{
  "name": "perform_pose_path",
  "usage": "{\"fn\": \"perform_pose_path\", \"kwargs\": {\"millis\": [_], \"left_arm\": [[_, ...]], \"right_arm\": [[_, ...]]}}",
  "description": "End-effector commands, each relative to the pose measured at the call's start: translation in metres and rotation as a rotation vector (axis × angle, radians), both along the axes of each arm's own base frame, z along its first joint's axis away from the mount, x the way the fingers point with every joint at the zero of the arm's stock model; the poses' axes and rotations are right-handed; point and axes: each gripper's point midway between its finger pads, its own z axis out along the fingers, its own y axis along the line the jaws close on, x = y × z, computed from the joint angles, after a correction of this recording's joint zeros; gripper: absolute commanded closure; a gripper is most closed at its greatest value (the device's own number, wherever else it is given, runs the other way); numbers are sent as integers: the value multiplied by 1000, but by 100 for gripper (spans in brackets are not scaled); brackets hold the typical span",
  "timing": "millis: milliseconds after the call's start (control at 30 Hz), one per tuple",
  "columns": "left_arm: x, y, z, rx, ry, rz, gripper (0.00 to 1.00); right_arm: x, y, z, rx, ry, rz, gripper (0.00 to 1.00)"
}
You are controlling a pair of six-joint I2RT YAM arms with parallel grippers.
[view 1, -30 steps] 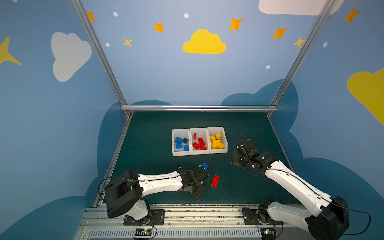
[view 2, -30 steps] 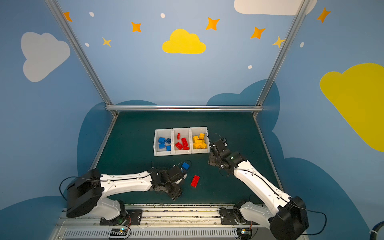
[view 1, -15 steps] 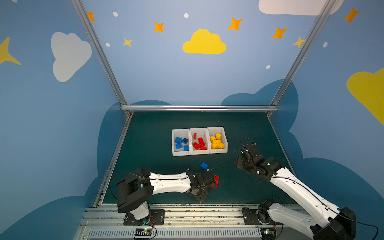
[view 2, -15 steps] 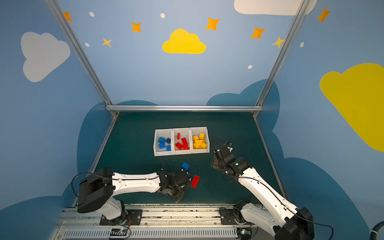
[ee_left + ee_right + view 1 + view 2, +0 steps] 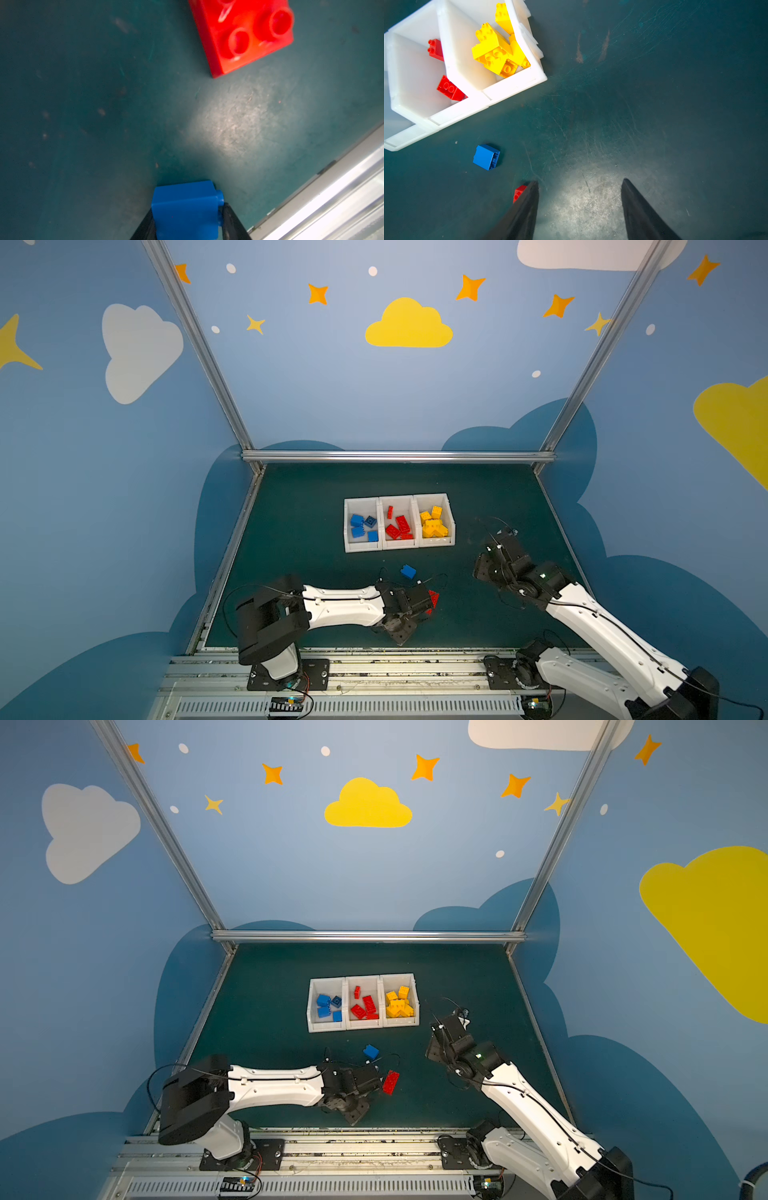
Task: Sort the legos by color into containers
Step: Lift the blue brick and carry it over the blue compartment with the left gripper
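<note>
— So, which brick are you on, and where is it?

— A small blue brick (image 5: 187,209), lying on its side. My left fingers (image 5: 231,222) press against two opposite faces of it, one on the studded face, so I read that as a grip. I cannot tell from the wrist view whether it is off the counter (image 5: 291,551) yet. In both top views my left arm (image 5: 345,605) hides it completely.

— Why that one, with the red oblong brick (image 5: 390,1082) right there?

— The red one lies flat, studs up, just ahead of the fingers and apart from them. The blue one sat squarely between the fingers, so my guess is it was simply the easier catch. A loose blue brick (image 5: 407,571), apparently also tipped on its side, lies between my left arm and the bins. That leaves two blues and one red outside the bins.

— And where does it go?

— Three white bins are joined in a row at mid-counter. The left bin (image 5: 363,548) holds blue bricks (image 5: 357,526), the middle bin (image 5: 400,546) holds red bricks (image 5: 400,526), and the right bin (image 5: 436,543) holds yellow bricks (image 5: 434,526). The low lips face me, so I'd come in from the front and drop this one in the left bin.

— And the right arm?

— My right fingers (image 5: 526,212) stand well apart with nothing between them. They are over bare counter near the yellow bin, clear of the left arm's path, I judge.
</note>
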Motion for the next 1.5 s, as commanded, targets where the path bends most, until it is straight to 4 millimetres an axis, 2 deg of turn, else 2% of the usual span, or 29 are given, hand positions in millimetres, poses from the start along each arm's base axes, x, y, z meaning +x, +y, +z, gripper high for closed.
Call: {"fn": "perform_pose_path", "kwargs": {"millis": [0,100,233,467,533,633,767,900,1033,1067,1167,1200,1467], "left_arm": [[11,9,2,33,-27,4,56],[26,9,17,3,-66,11,56],[68,20,48,-26,-160,81,56],[171,62,119,-181,-345,283,56],[197,75,132,-211,-377,329,56],[231,95,137,-237,-380,397,56],[264,112,128,-248,-348,464,56],[282,115,120,-258,-316,482,56],[289,115,112,-268,-310,495,55],[290,116,110,-265,-300,499,53],[290,117,107,-258,-290,507,39],[289,118,107,-260,-292,510,37],[285,121,117,-277,-314,523,35]], "right_arm": [[-2,-9,1,-12,-23,-25,37],[-4,-13,3,-9,-42,-41,37],[-4,-15,7,-4,-62,-51,38],[-2,-16,10,-8,-74,-58,38],[-1,-15,11,-3,-75,-57,38],[-1,-13,10,3,-72,-52,38],[0,-11,10,6,-63,-42,38],[1,-8,9,5,-53,-32,39],[1,-7,8,7,-46,-27,38],[1,-6,8,10,-44,-24,39],[1,-4,6,13,-38,-17,38],[1,-3,6,12,-36,-13,37],[4,5,3,24,-17,9,37]]}}
